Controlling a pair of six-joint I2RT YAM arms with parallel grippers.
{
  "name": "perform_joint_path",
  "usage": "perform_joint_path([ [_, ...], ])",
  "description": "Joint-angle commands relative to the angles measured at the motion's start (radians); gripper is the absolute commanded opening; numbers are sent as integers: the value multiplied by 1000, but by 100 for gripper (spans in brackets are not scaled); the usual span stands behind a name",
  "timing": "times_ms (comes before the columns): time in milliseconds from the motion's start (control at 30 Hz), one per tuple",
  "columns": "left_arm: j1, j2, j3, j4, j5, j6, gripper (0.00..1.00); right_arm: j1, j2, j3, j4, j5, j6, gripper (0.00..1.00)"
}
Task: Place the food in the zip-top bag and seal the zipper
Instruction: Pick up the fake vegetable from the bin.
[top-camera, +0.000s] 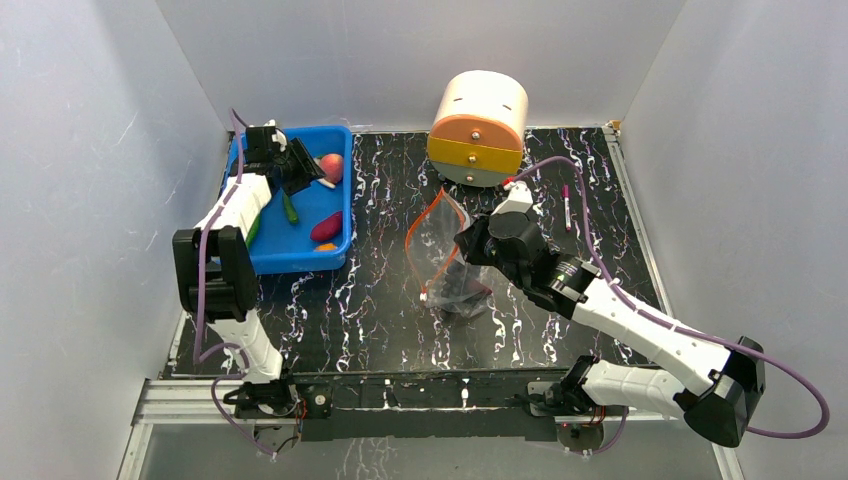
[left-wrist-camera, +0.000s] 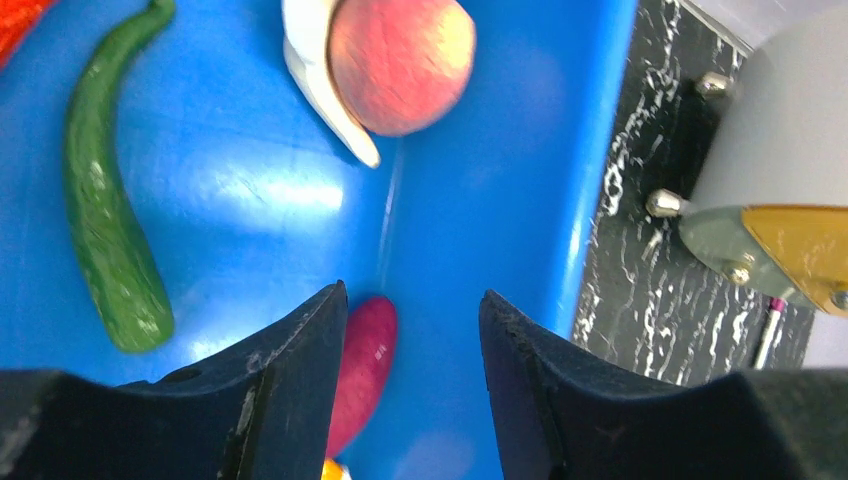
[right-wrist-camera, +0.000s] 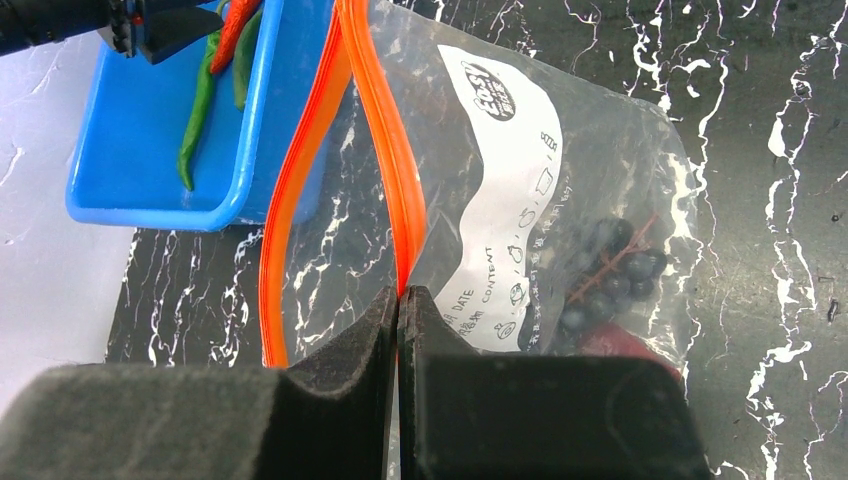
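Observation:
The blue bin (top-camera: 300, 262) holds the pink-red fruit (top-camera: 331, 167) (left-wrist-camera: 400, 65), green pepper (top-camera: 290, 208) (left-wrist-camera: 110, 240), dark purple piece (top-camera: 327, 227) (left-wrist-camera: 365, 365), small orange piece (top-camera: 326, 247) and red chili (right-wrist-camera: 232, 30). My left gripper (top-camera: 310, 176) (left-wrist-camera: 412, 295) is open and empty above the bin floor, the purple piece beside its left finger. My right gripper (top-camera: 462, 245) (right-wrist-camera: 400, 292) is shut on one side of the zipper (right-wrist-camera: 385, 150), holding the clear bag (top-camera: 440, 250) (right-wrist-camera: 560, 200) with its mouth open. Dark grapes (right-wrist-camera: 610, 270) and a red piece (right-wrist-camera: 625, 345) lie inside the bag.
A round cream and orange container (top-camera: 480, 125) (left-wrist-camera: 800, 240) stands at the back, right of the bin. A pink pen (top-camera: 566, 208) lies on the black marbled mat at the right. A white curved piece (left-wrist-camera: 320, 90) lies against the fruit. White walls enclose the table.

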Motion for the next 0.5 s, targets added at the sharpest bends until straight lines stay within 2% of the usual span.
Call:
perform_joint_path([
  [0,49,53,72,76,-23,5,45,-1,0,60,7,19,1,0],
  [67,67,83,80,107,-28,-11,38,-1,2,62,4,18,3,0],
  [167,85,134,93,177,14,-31,37,-1,11,66,3,24,3,0],
  [467,91,284,192,252,76,-38,32,-1,30,78,-10,29,-4,0],
])
